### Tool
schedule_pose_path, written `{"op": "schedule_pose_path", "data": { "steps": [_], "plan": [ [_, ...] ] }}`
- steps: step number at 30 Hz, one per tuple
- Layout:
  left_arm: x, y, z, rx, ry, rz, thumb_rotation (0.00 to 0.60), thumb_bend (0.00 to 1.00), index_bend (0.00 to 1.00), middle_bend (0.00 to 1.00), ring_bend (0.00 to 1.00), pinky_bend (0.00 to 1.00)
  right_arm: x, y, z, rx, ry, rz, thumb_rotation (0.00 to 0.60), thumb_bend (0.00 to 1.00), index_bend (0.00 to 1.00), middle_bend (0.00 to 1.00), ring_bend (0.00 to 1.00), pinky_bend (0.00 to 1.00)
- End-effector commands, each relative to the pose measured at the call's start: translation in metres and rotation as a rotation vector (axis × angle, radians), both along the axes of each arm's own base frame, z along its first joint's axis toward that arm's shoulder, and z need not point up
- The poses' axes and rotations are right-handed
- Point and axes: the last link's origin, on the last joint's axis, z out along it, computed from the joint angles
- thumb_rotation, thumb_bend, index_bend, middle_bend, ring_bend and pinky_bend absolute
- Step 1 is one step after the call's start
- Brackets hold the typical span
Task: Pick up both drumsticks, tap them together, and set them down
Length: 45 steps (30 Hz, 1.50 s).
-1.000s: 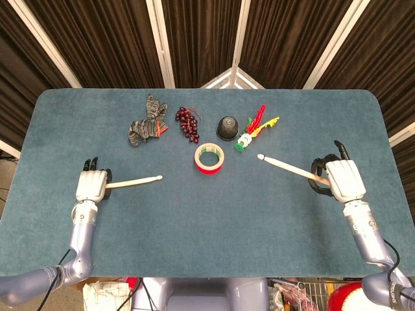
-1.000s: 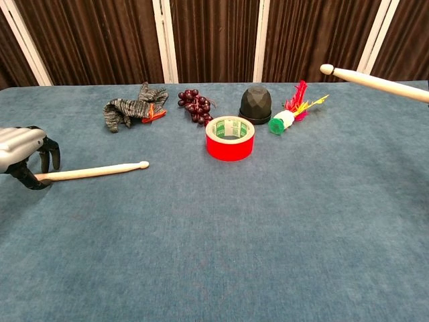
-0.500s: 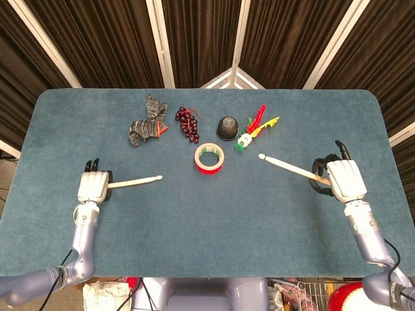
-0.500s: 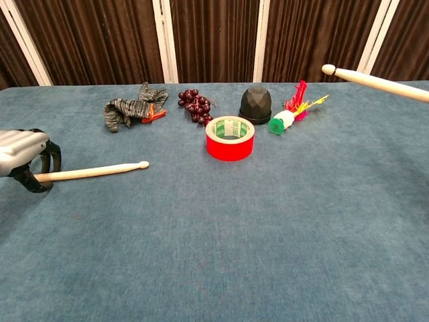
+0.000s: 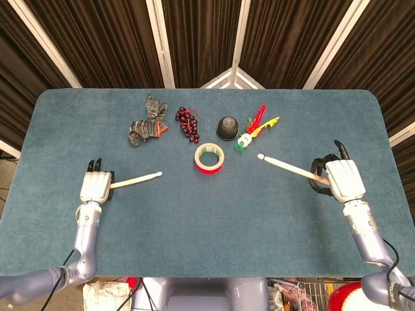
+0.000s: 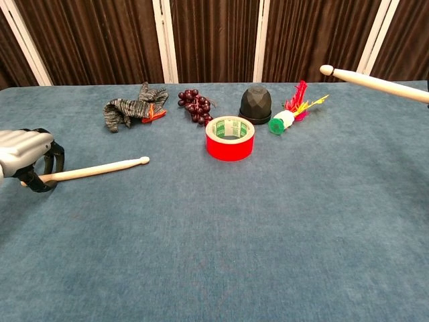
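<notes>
Pale wooden drumsticks with rounded tips: the left hand (image 5: 95, 187) grips the left drumstick (image 5: 136, 181) by its butt, tip pointing inward just above the table (image 5: 207, 220). The right hand (image 5: 342, 179) holds the right drumstick (image 5: 289, 168) raised, angled toward the red tape roll (image 5: 209, 158).

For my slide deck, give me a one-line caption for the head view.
Left hand and right hand each hold a drumstick, tips pointing inward toward the red tape roll.

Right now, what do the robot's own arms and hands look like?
Each hand, left hand and right hand, has a pale silver-white back and black fingers. The forearms are glossy silver-grey with ringed wrist segments. A thin black cable runs beside each arm near the bottom edge.
</notes>
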Motion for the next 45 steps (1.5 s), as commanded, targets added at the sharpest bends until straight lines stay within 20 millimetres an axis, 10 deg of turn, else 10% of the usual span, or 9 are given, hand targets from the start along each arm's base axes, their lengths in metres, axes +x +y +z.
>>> {"op": "schedule_pose_path", "data": {
  "steps": [1, 45],
  "plan": [
    [0.001, 0.000, -0.001, 0.002, 0.005, 0.002, 0.600, 0.51, 0.51, 0.51, 0.03, 0.00, 0.000, 0.000, 0.000, 0.000, 0.001, -0.002, 0.600, 0.46, 0.77, 0.63, 0.41, 0.02],
    [0.000, -0.002, 0.019, 0.121, 0.047, -0.079, 0.600, 0.58, 0.58, 0.58, 0.08, 0.00, 0.001, -0.003, 0.004, -0.015, 0.010, -0.012, 0.600, 0.46, 0.77, 0.63, 0.41, 0.02]
  ]
}}
